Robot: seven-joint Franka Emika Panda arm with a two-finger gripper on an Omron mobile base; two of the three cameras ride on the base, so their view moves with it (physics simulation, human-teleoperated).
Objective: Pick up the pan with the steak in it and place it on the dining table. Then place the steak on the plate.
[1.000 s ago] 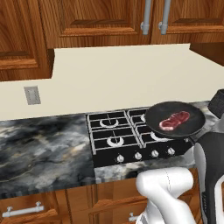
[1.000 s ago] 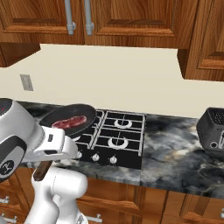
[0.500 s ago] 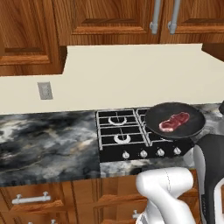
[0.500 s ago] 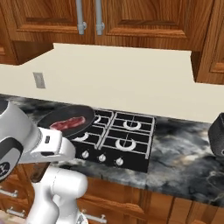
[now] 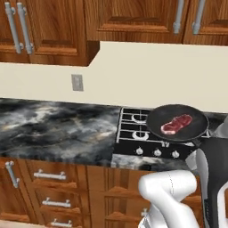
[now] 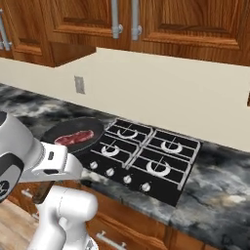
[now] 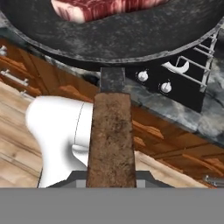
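Matt black pan (image 5: 178, 124) w/ rough wood handle (image 7: 111, 140); marbled stone counter (image 5: 58, 129).

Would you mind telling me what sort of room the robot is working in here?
It looks like a home kitchen, rendered rather than real: a gas hob set into a marbled counter, wooden cabinets above it, and a pan with a steak in it.

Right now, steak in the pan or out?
In. The steak lies flat inside the pan, held up off the hob.
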